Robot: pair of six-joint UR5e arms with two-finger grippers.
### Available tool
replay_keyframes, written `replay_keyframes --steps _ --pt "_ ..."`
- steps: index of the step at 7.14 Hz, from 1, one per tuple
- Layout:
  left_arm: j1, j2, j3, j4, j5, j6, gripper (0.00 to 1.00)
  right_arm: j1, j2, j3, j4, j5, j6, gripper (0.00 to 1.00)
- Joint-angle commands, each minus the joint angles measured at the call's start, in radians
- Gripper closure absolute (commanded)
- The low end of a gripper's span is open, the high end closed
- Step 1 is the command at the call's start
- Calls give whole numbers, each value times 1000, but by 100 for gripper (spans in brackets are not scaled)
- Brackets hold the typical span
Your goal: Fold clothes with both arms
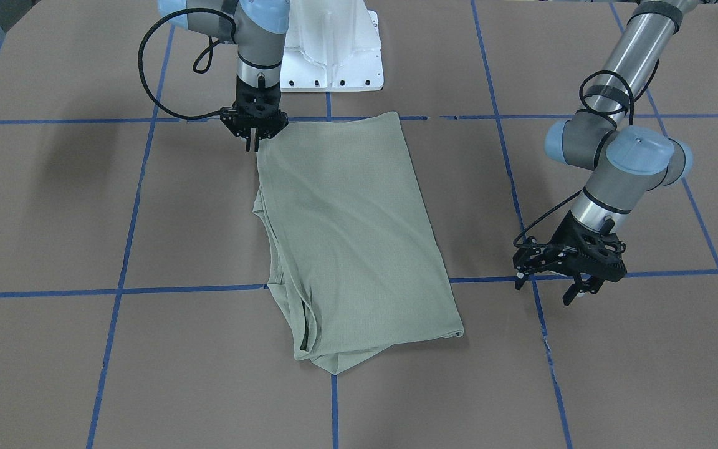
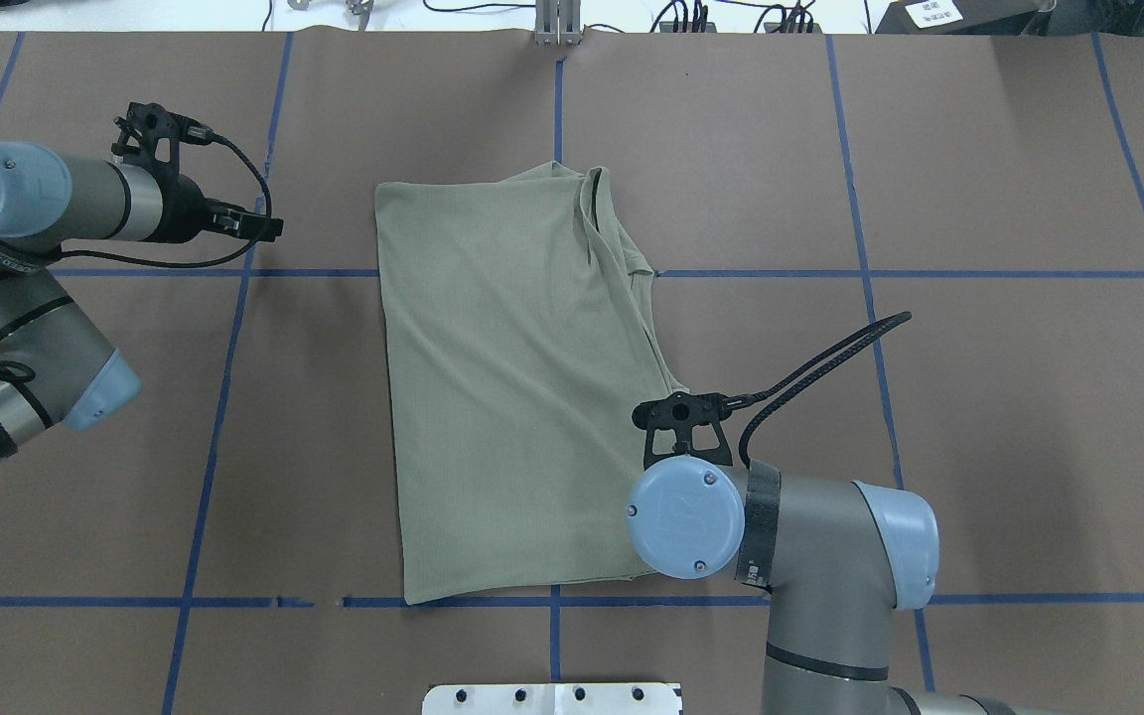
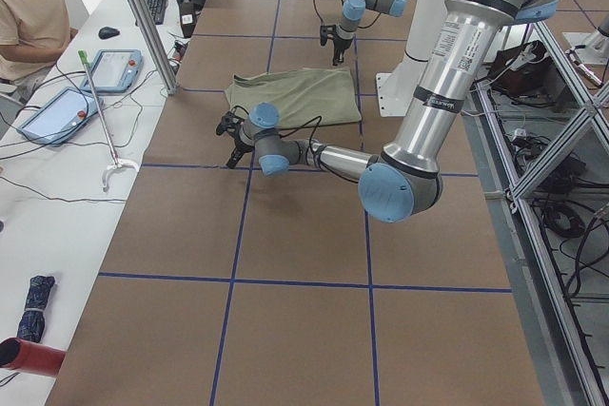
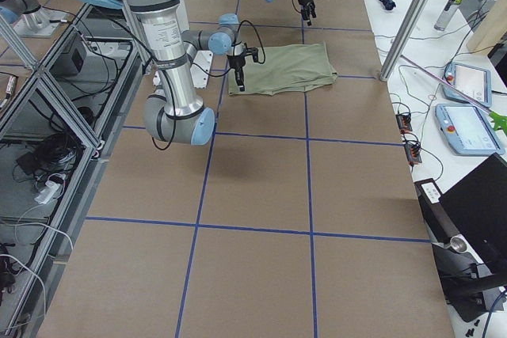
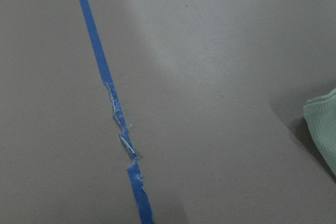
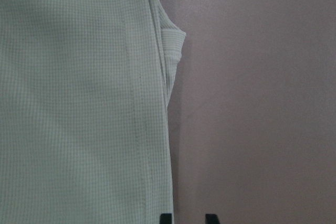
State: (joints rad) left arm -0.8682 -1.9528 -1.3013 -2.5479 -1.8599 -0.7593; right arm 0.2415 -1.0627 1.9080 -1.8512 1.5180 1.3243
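shirt [image 1: 346, 231] edge beside right gripper's [image 1: 252, 147] fingertips [image 6: 166, 217]

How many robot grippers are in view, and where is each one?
2. The right gripper is at the corner of the shirt near the white base; the left gripper hangs above the table, apart from the shirt. None seems hidden.

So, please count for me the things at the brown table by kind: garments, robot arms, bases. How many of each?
Sage-green knit shirt: 1
Silver-tube robot arms with light-blue caps: 2, left arm and right arm
White metal pedestal base: 1
Total: 4
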Motion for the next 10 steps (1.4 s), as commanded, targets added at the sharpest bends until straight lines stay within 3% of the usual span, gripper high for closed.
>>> replay_keyframes --steps 1,3,4,5,7,8,10 --pt "0 0 -30 12 -7 0 0 37 3 2 117 -4 20 0" --pt "8 6 -108 29 -74 -119 0 78 -25 28 289 5 23 0" --pt "61 46 -183 55 -68 -182 0 78 -115 105 402 7 29 0" --pt "107 95 -311 125 -67 -245 0 78 -205 161 519 10 42 0" --pt "248 251 -609 240 -29 -407 0 78 -316 197 678 -13 255 0" --pt "326 315 -697 242 35 -523 0 76 -353 198 720 -48 335 0" --pt "568 305 -708 239 315 -940 2 75 -355 197 721 -108 495 0"
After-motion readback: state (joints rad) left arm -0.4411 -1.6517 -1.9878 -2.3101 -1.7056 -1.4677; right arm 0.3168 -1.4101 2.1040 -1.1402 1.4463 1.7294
